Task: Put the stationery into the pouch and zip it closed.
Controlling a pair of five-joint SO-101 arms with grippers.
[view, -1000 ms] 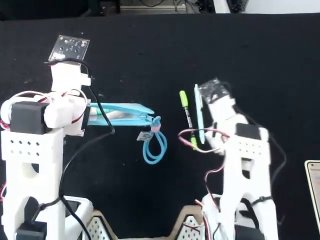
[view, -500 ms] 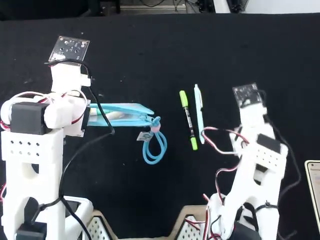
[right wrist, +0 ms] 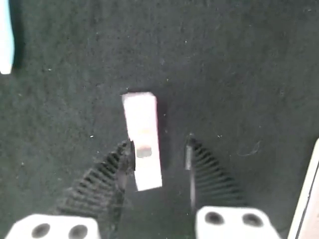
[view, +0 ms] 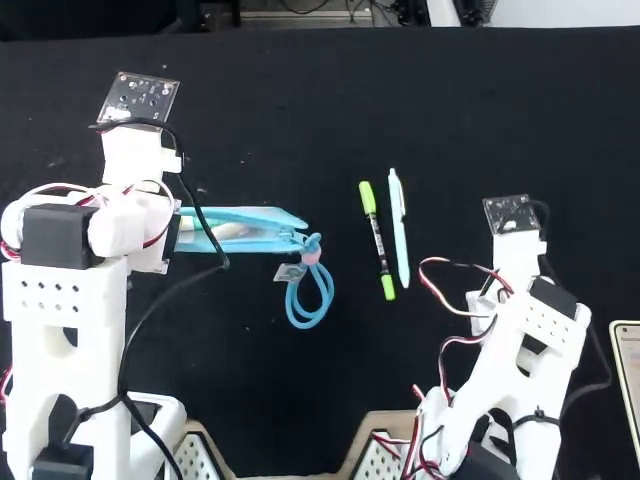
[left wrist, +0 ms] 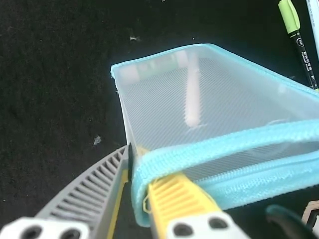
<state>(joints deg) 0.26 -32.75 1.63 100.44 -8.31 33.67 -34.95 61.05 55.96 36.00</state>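
Pouch (view: 245,228) was held up above the left side of the desk (view: 300,100), with its zipper end pointing toward the middle. Left hand (left wrist: 134,174) was clamped on the pouch's near edge, with the grey and yellow fingers pinching the blue zipper band. A white stick-shaped item (left wrist: 193,94) showed through the mesh, inside the pouch. The blue cord loop (view: 308,290) hung off the zipper end and dangled in the air.

Two pens were outside the pouch. A green highlighter (view: 376,240) and a light-blue pen (view: 399,228) lay side by side and roughly parallel. They were between the two arms, well apart from the pouch opening.

Right arm (view: 520,320) sat to the right of the pens. Right hand (right wrist: 157,154) had its fingers apart and was low over the desk. A small white block (right wrist: 142,142) stood between the fingers, touching one finger, with a gap to the other, so it wasn't clamped. The light-blue pen's end showed at the edge of the right wrist view. A pale card (view: 627,370) lay at the desk's far right edge.
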